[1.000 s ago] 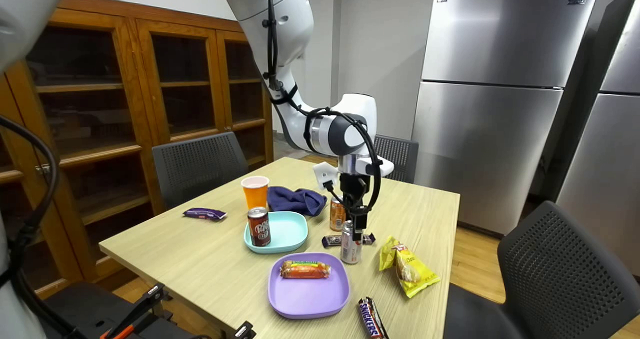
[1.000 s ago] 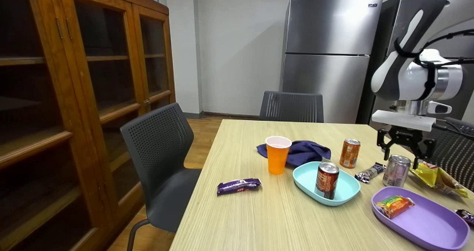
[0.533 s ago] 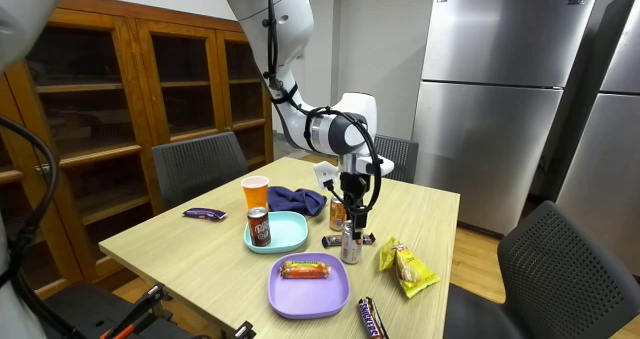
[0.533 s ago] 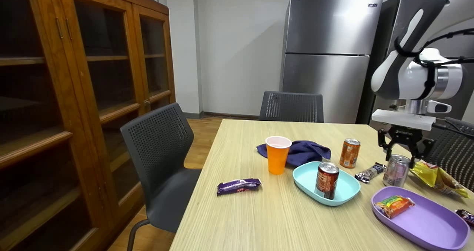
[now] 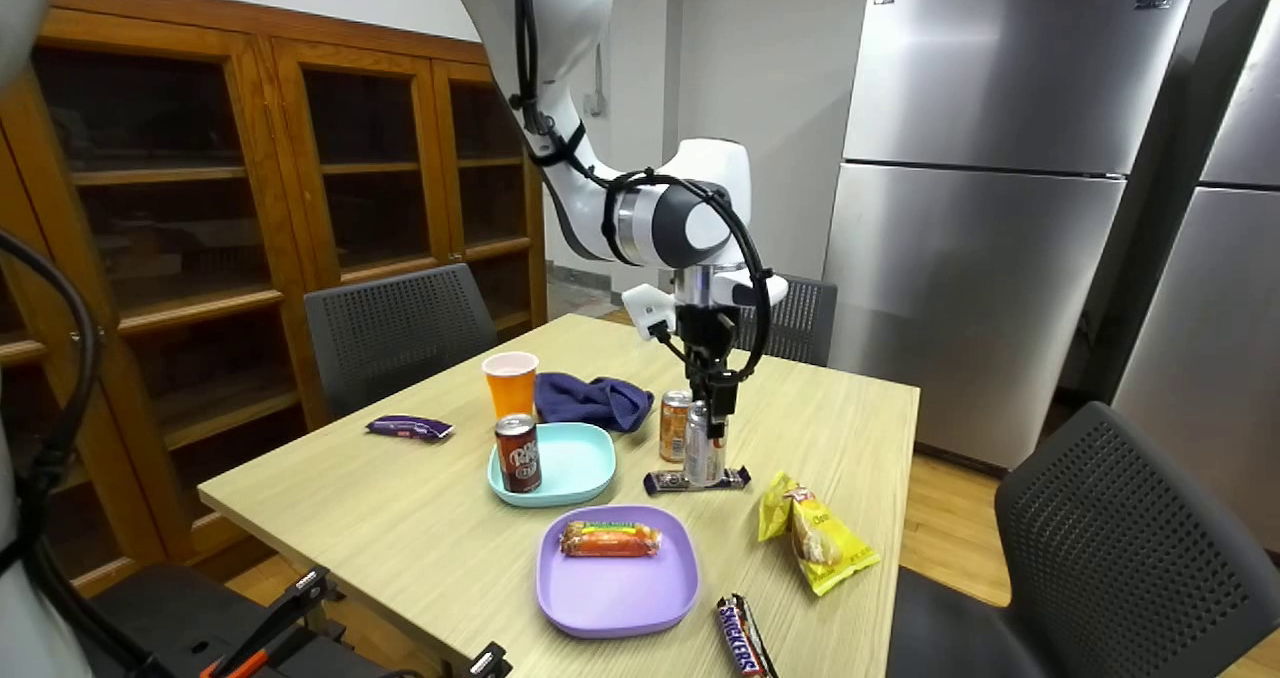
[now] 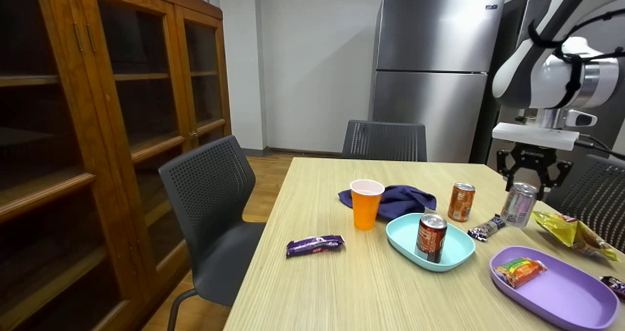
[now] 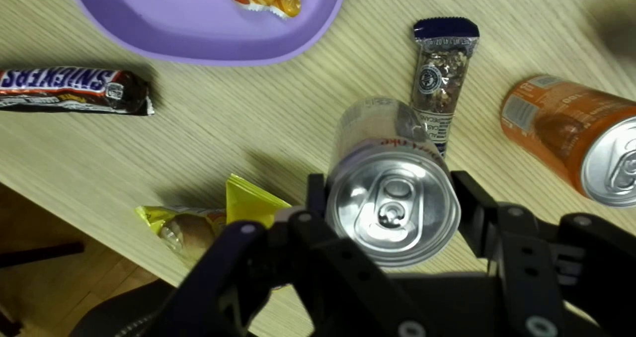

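Mid-frame in the wrist view, the half-closed end effector [image 7: 391, 190] grips the Diet Coke can [image 7: 392, 208] near its top, seemingly off the counter [image 7: 198, 143]; smooth metal could slip, or a low rightward swing topple the orange can [image 7: 566, 133].

In the wrist view the top edge cuts off the purple tray [image 7: 169, 14], the left the chocolate bar [image 7: 69, 89], the right the orange can [image 7: 566, 128]. The silver can [image 7: 392, 208] hides part of the snack bar [image 7: 442, 81], the jaws part of the yellow packet [image 7: 198, 227]. Both exterior views cut off the arm [image 5: 570, 48].
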Controlling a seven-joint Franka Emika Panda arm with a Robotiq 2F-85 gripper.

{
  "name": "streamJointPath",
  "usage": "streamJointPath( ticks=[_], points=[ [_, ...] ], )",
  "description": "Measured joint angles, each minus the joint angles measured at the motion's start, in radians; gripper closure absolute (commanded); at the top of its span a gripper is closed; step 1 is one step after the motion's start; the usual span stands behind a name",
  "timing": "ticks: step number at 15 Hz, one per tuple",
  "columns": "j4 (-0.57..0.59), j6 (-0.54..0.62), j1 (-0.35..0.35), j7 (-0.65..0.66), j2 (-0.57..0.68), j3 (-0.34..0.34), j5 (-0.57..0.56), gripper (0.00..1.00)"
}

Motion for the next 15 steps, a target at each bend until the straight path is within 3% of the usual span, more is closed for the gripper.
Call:
streamJointPath(
  ticks=[15],
  points=[
    [-0.106,0.001,0.1,-0.021,-0.087,0.107,-0.013,0.62]
  ],
)
